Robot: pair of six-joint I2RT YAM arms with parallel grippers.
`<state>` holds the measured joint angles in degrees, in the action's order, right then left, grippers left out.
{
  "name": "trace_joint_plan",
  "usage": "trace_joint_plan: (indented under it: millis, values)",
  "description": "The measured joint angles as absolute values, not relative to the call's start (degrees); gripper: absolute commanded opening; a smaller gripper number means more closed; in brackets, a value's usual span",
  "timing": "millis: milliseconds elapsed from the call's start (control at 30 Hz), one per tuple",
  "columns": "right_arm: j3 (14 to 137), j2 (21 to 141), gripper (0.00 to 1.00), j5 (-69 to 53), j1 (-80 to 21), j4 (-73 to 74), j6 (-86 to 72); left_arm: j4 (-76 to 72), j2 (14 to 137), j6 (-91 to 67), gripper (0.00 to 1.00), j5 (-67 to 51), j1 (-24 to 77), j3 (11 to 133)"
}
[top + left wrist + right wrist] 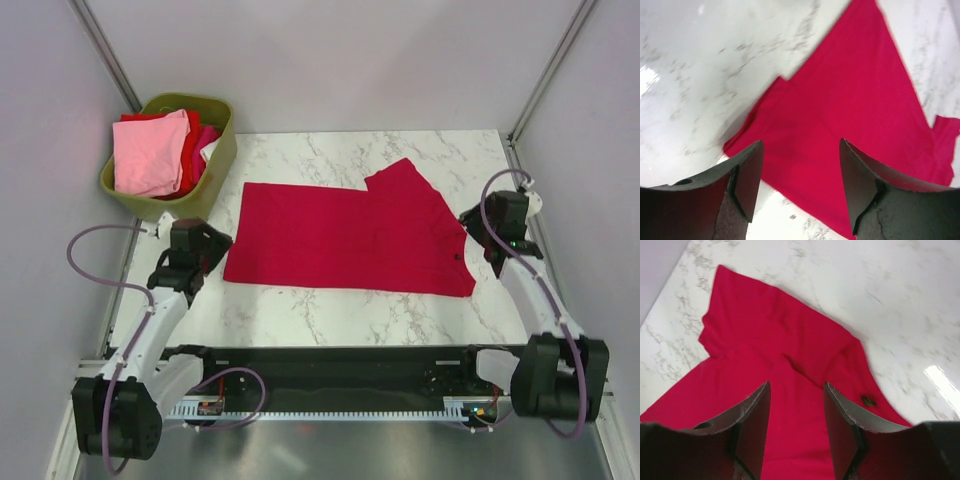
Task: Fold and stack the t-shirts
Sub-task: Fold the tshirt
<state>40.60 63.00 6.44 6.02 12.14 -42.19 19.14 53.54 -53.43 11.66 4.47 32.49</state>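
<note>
The crimson red t-shirt (350,235) lies flat across the middle of the marble counter (330,310), with its dark neck label (869,401) at the right end. The left claw (800,145) hangs by the shirt's left edge, fingers spread and empty. The right claw (796,386) hangs above the collar end, also spread and empty. A light pink shirt (150,155) sits in the olive basket (222,160) at the far left.

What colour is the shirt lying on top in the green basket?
Light pink cloth shirt; seen best in the top external view.
</note>
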Motion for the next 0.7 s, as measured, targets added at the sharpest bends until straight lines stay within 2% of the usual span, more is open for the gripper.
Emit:
trace_joint_plan:
  millis: [133, 167, 333, 700]
  values:
    - [51.44, 78.06, 0.59, 0.23, 5.76, 7.99, -38.79, 13.17, 57.19, -49.84, 0.79, 7.11, 4.47, 36.29]
    - [55.02, 82.3, 0.6, -0.78, 5.5, 7.05, -38.04, 11.46, 58.67, -49.41, 0.87, 5.74, 4.47, 36.69]
    - [74.32, 101.91, 0.6, -2.68, 3.14, 7.4, -33.32, 6.11, 69.17, -48.25, 0.88, 2.37, 4.64, 40.64]
    - [109.65, 133.01, 0.64, -3.92, -0.4, 13.47, -29.52, -0.73, 84.51, -44.97, 0.88, 1.5, 6.96, 53.1]
